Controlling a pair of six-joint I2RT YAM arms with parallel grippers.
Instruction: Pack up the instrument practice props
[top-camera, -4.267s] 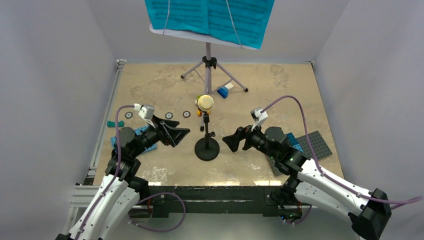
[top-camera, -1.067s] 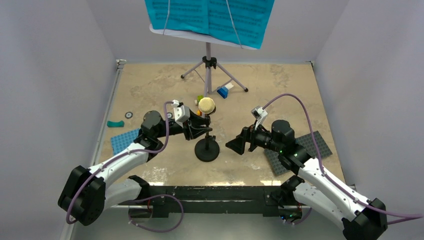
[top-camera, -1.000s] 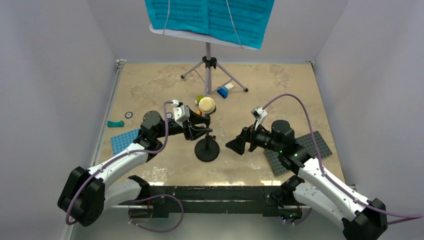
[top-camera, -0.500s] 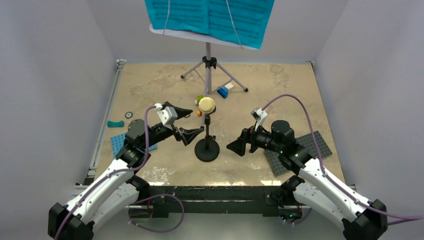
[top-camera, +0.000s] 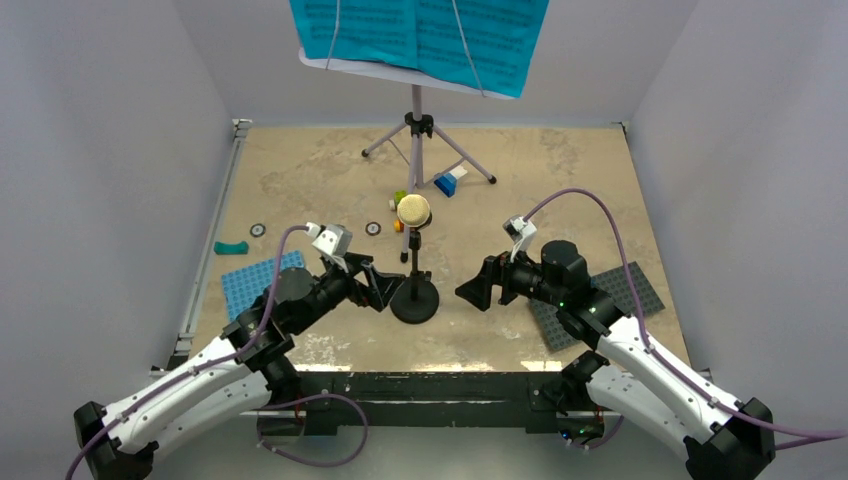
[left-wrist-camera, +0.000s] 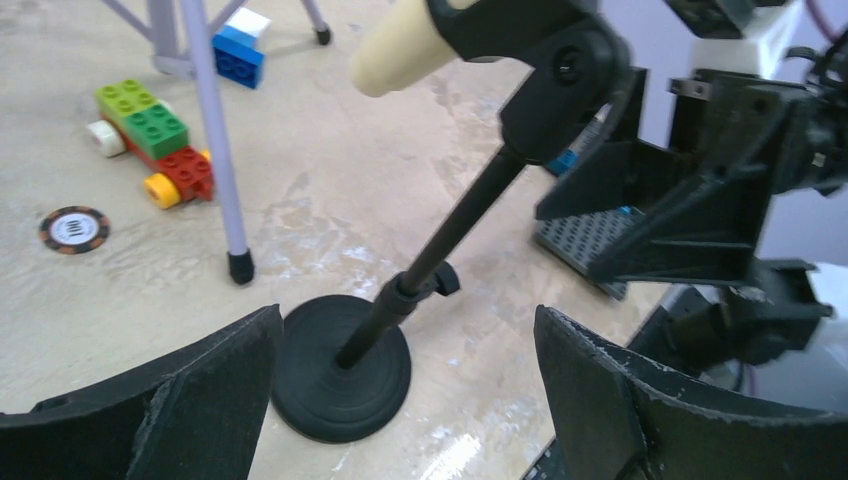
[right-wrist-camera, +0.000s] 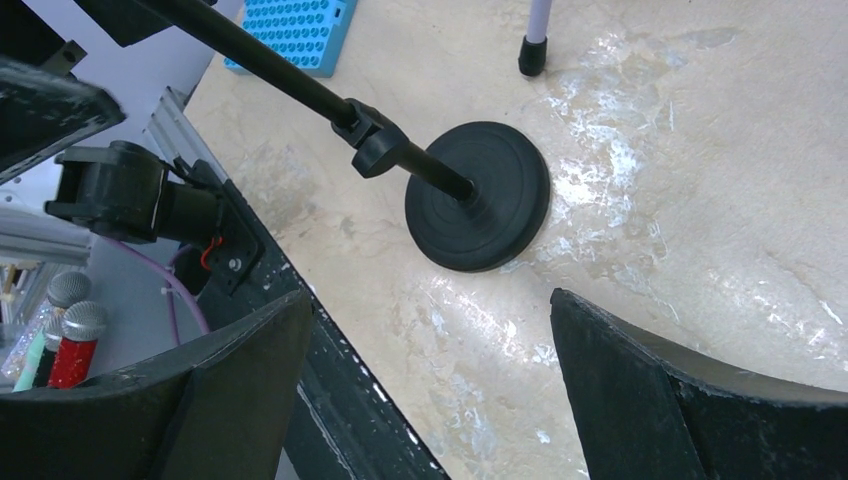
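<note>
The black mic stand (top-camera: 414, 300) stands upright at the table's middle, with the cream microphone (top-camera: 412, 210) clipped on top. My left gripper (top-camera: 385, 290) is open, raised and just left of the round base (left-wrist-camera: 340, 375), touching nothing. The microphone's cone (left-wrist-camera: 405, 45) shows above it in the left wrist view. My right gripper (top-camera: 478, 290) is open too, a short way right of the base (right-wrist-camera: 480, 195). At the back, the music stand's silver tripod (top-camera: 418, 125) carries teal sheet-music pages (top-camera: 420, 35) on a lavender desk (top-camera: 400, 75).
A blue baseplate (top-camera: 250, 283) lies behind the left arm and a grey baseplate (top-camera: 620, 295) under the right arm. Small bricks (left-wrist-camera: 150, 135), a blue brick (top-camera: 447, 183), a teal piece (top-camera: 231, 247) and round discs (top-camera: 257, 229) dot the table. A tripod leg (left-wrist-camera: 215, 140) stands near the base.
My left gripper opened wide, drew back from the mic stand's pole towards me and sank slightly. The right arm barely moved.
</note>
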